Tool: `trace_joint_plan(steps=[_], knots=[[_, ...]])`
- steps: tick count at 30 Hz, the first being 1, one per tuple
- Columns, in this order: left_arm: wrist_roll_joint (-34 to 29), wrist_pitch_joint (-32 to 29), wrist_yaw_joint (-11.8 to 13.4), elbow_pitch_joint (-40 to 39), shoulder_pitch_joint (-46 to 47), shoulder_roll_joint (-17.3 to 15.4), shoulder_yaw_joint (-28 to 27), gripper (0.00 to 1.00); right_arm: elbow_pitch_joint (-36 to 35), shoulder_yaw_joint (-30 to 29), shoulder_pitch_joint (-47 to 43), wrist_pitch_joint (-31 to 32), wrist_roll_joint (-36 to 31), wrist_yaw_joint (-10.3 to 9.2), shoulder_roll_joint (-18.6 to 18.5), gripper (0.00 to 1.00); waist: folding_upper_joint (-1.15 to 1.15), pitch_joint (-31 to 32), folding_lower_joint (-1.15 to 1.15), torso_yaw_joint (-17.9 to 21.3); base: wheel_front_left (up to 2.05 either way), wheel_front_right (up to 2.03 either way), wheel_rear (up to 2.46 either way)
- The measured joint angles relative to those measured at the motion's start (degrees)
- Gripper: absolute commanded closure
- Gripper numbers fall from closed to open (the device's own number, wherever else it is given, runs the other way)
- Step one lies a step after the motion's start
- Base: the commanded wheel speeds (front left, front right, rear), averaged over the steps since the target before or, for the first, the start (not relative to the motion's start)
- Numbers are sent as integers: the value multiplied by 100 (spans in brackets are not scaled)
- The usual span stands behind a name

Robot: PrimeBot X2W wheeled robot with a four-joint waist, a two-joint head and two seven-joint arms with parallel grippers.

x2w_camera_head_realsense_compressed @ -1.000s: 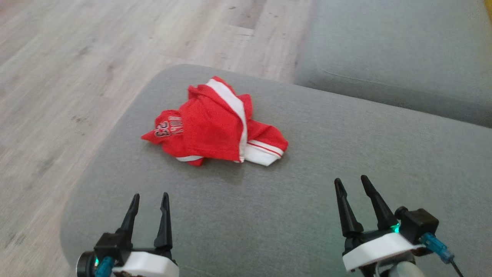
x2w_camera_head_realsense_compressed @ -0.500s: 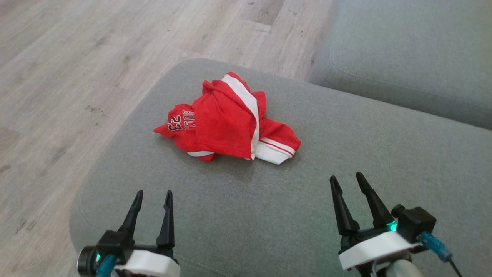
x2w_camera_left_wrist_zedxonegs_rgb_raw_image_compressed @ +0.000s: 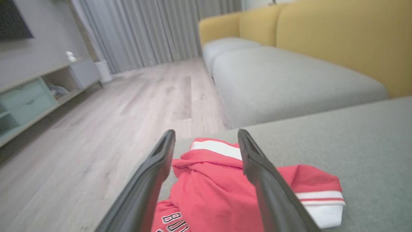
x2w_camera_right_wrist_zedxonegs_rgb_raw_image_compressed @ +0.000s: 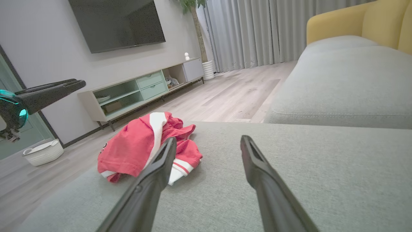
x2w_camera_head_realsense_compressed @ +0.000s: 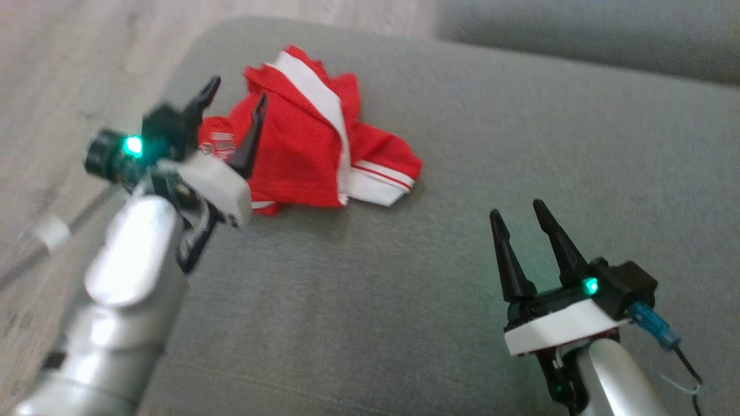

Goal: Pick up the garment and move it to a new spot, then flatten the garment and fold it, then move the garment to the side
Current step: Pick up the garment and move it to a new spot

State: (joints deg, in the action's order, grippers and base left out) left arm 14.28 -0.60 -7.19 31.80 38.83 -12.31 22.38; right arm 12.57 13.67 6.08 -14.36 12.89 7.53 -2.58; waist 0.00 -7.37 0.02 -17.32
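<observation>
Left gripper (x2w_camera_head_realsense_compressed: 240,89) has swung out over the crumpled red garment (x2w_camera_head_realsense_compressed: 306,156) on the cushion's (x2w_camera_head_realsense_compressed: 404,260) far left, jaws wide and empty like the right gripper's (x2w_camera_head_realsense_compressed: 516,209), so picking up, flattening and folding all remain.

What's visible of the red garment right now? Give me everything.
The garment is a red, jersey-like piece of thin soft fabric. It has a broad white stripe, white hem bands with a thin red line, and some partly hidden lettering. It lies crumpled in a loose heap, not flattened, near the far left corner of the grey cushion, and rests on that alone. The left gripper hangs above it, jaws open, not touching it.
</observation>
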Motion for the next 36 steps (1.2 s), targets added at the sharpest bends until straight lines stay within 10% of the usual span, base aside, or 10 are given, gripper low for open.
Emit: trace_joint_plan(steps=[10, 18, 19, 20, 36], knots=[[1458, -1233, -40, 1165, 1307, -894, 1165, 0, -62, 81, 344, 0, -47, 0, -12, 0, 0, -832, 0, 730, 0, 0, 0], [2318, -1618, -40, 1811, 1551, -971, 1642, 0, -166, 91, 426, -1, -313, 0, -18, 0, 0, -1258, -1, 1224, 0, 0, 0], [2462, -1660, -40, 1837, 1552, -970, 1669, 35, -165, 93, 426, -1, -313, 0, -18, 0, 0, -1272, 0, 1259, 0, 0, 0], [2575, -1685, -40, 1841, 1555, -971, 1722, 100, -163, 96, 426, -1, -313, 0, -18, 0, 0, -1272, -1, 1284, 0, 0, 0], [2796, 1390, -38, 1627, 2020, -1042, 1639, 100, 68, 69, 102, 0, 24, 0, -16, 0, 0, -165, -3, 1252, 0, 0, 0]])
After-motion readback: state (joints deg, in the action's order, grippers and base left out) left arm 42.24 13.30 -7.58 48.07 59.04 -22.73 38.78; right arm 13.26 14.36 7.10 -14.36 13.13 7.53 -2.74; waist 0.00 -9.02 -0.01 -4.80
